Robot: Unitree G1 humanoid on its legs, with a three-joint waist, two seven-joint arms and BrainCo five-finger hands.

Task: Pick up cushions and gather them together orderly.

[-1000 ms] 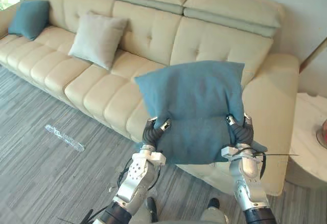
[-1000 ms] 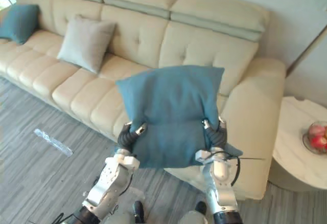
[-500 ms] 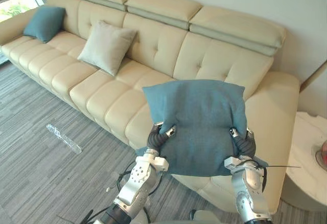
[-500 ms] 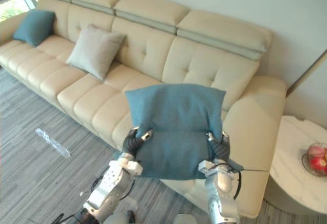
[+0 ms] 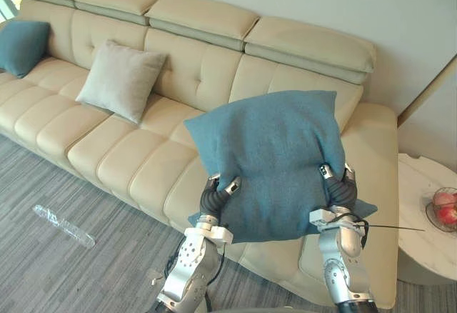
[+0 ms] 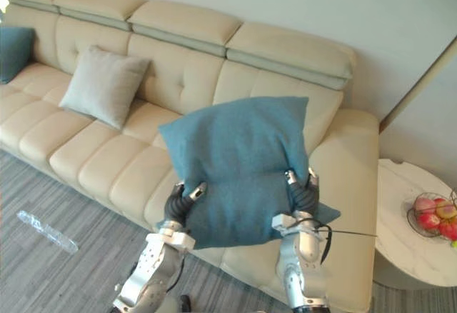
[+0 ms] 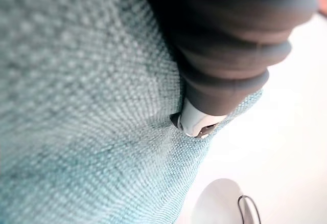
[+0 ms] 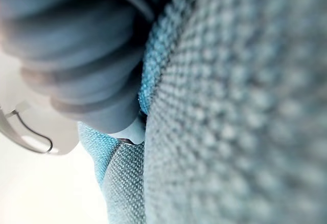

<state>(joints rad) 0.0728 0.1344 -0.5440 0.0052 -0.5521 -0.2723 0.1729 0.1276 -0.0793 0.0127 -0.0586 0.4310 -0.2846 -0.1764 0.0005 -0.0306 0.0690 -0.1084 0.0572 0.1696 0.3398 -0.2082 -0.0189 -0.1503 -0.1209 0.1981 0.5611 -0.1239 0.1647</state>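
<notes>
Left hand (image 5: 213, 200) and right hand (image 5: 338, 190) grip a large teal woven cushion (image 5: 275, 159) upright before a cream leather sofa (image 5: 203, 59) bearing a beige cushion (image 5: 120, 79) and a small teal cushion (image 5: 20, 45).

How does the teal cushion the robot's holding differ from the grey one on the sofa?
The teal cushion is dark, the grey cushion pale. The teal cushion hangs gripped between the left hand and right hand; the grey cushion leans on the sofa backrest. Both are square and plump.
</notes>
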